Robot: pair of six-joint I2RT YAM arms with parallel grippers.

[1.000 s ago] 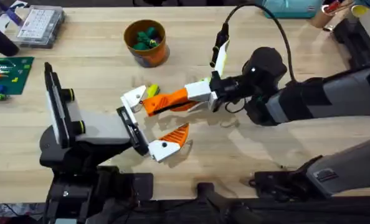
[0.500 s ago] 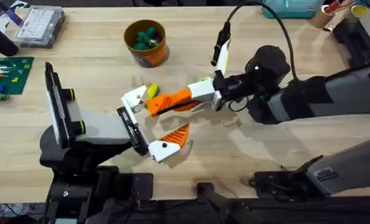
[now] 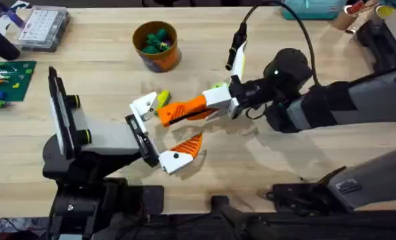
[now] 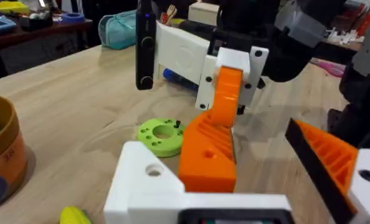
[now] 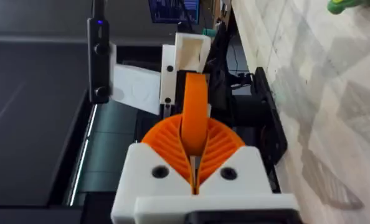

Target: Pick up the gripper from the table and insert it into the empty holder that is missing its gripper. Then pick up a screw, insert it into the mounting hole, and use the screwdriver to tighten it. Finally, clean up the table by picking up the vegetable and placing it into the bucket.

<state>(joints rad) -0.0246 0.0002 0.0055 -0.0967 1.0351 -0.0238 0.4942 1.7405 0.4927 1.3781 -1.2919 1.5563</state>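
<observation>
1. Fingers (image 5: 166, 146) of my right gripper (image 3: 208, 103) are clamped on the gripper (image 3: 181, 109), the small orange wedge, and hold it well above the table (image 3: 285, 60) near its middle.
2. The wedge points from my right gripper toward my left gripper (image 3: 159, 132). Its far end is at the white holder (image 3: 143, 105) on the upper side of that gripper, touching it or just beside it. I cannot tell whether it is seated.
3. My left gripper's jaws stand wide apart and hold nothing. The lower one carries its own orange finger (image 3: 188, 143).
4. A small yellow piece (image 3: 163, 99) lies just beside the white holder.
5. A green disc with holes (image 4: 161, 135) lies flat on the wood near the held wedge.
6. The bucket (image 3: 163, 61) stands upright farther back, apart from both grippers, with green vegetables (image 3: 155, 39) inside it.
</observation>
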